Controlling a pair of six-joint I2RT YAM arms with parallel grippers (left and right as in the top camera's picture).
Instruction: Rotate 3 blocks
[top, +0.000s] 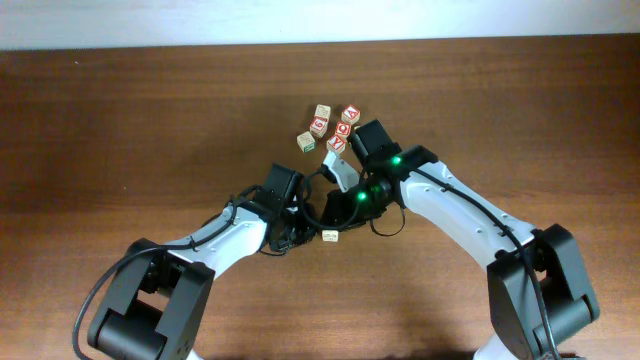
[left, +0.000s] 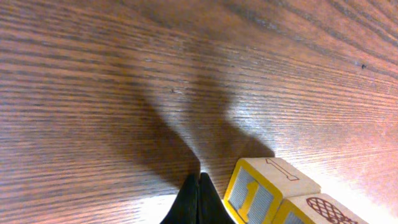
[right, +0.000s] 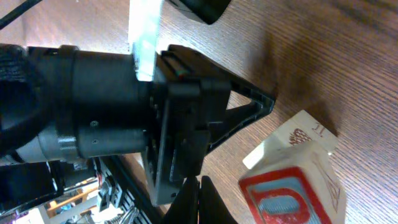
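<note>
both claws are clenched on nothing. the left claw (left: 199, 200) hangs low over the bench (left: 124, 74), just beside a yellow-faced number block (left: 258, 193) and its yellow neighbour (left: 311, 211); the right claw (right: 199, 202) is next to a red-framed block (right: 287, 198). how many are already turned i cannot tell (none is gripped), so rotating looks unfinished.
</note>
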